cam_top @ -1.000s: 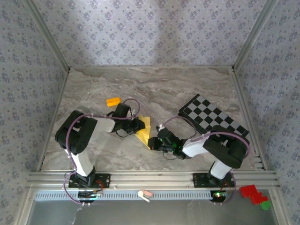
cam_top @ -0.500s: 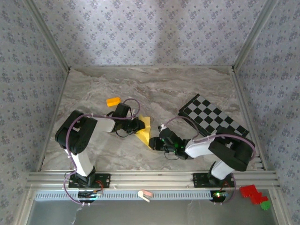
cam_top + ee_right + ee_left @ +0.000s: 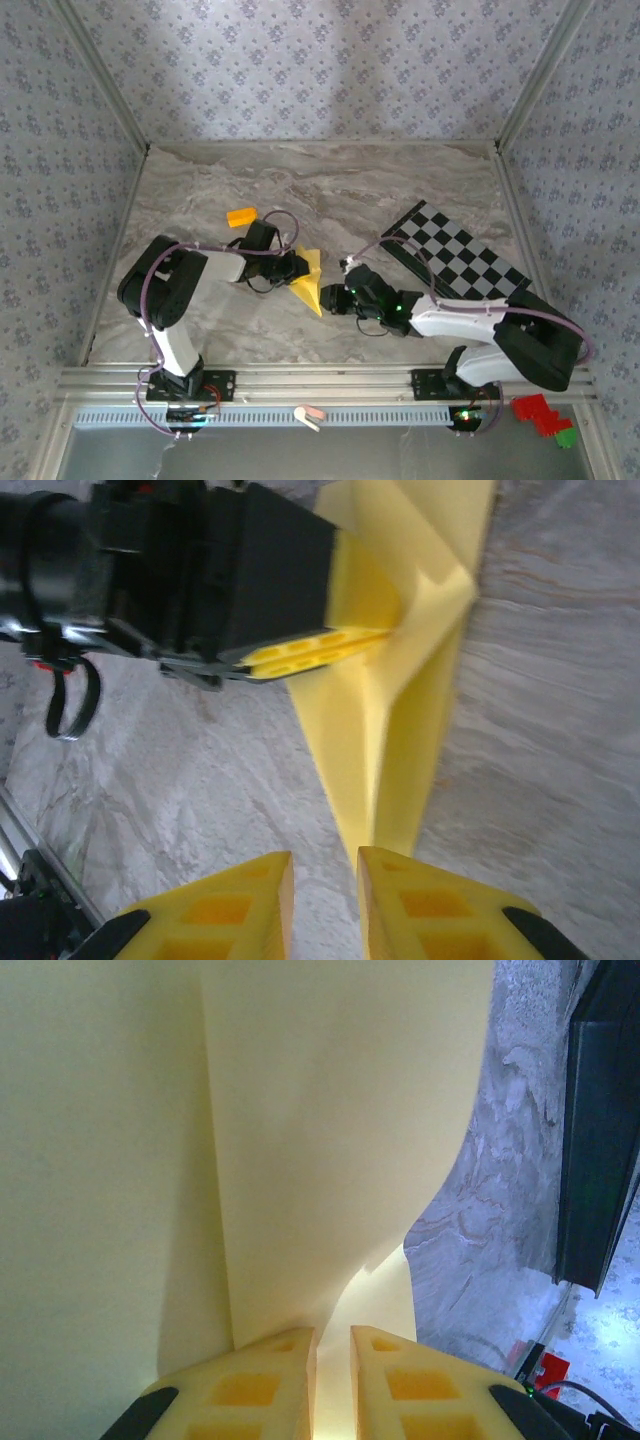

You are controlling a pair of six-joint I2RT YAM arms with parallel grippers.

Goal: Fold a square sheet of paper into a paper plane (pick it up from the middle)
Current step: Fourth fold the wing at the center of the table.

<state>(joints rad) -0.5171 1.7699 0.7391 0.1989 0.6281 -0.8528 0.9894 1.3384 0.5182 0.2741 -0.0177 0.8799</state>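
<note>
The fingers [image 3: 270,1385] of your left gripper [image 3: 332,1336] are pinched nearly together, with only a thin slot between the yellow pads. The folded yellow paper [image 3: 330,1140] runs up out of that slot, so this gripper has the paper clamped. Your right wrist camera shows the same grip from the other side: the two pads meet on a raised fold of the paper, roughly midway along its length, with the black gripper body behind them.

The fingers [image 3: 425,905] of your right gripper [image 3: 325,860] stand a little apart, with a narrow gap between them and nothing held in it. The paper's pointed end comes down toward that gap and stops just in front of the fingertips. Whether it touches them, you cannot tell from this view.

From the top camera, you see the paper near the middle of the marble table [image 3: 400,180], between the two grippers. It is a creased, tapering shape, wider at the far end and narrowing to a point at the near end. Your left gripper reaches it from the left side, and your right gripper sits just beside the near point, on its right.

A small orange block [image 3: 241,216] lies on the table beyond your left arm, apart from the paper. A black-and-white checkered board [image 3: 455,255] lies flat on the right half of the table, on the far side of your right arm and well apart from the paper.
</note>
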